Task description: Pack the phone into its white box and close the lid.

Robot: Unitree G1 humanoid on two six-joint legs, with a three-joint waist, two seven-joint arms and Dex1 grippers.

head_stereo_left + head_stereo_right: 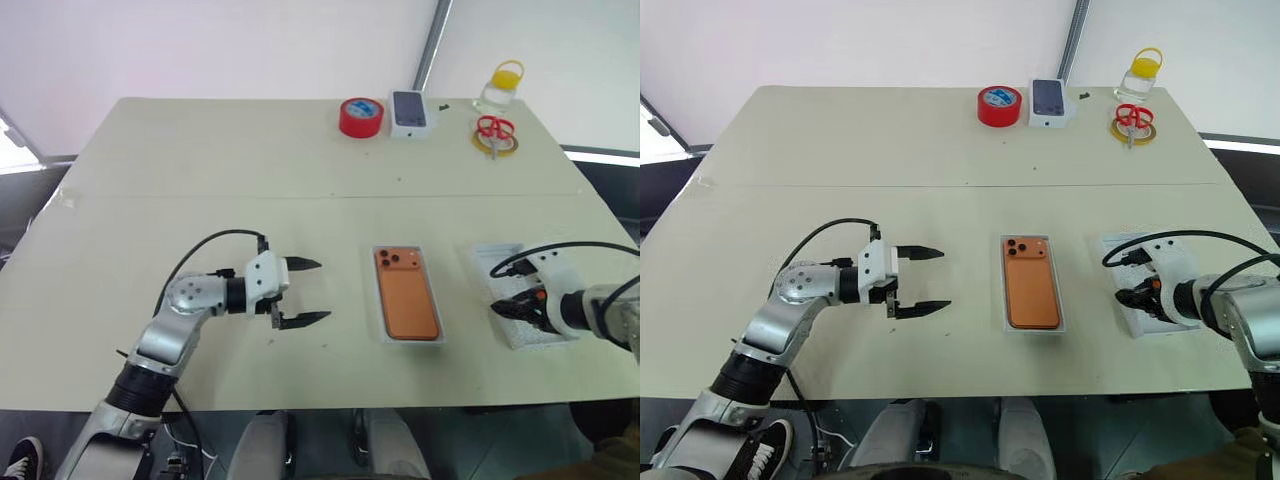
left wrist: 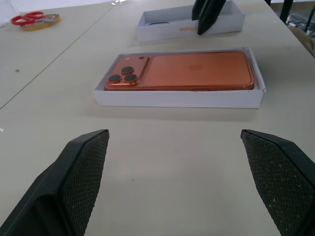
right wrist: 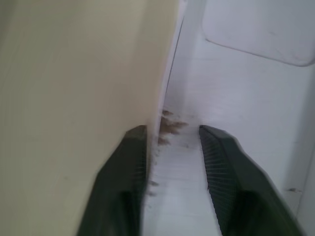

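- Orange rectangular phone (image 1: 407,294) already lies in shallow white box (image 1: 381,300), mid-table.
- White moulded lid (image 1: 513,262) sits well right; right gripper (image 1: 520,309) fingers narrowing astride its left wall. Shallow pinch, may slip or tilt.
- Left gripper (image 1: 305,292) wide, empty.

Lab test bench, plain table (image 1: 200,150), white backdrop (image 1: 200,40)

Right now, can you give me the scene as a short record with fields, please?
phone: phone lies camera side up inside the white box, mid table
lid: lid lies inside up on the table, to the right of the box
left gripper: left gripper open, above bare table to the left of the box
right gripper: right gripper at the lid's near left wall, one finger on each side; grip not certain
far edge: red tape roll, small phone on a box, scissors
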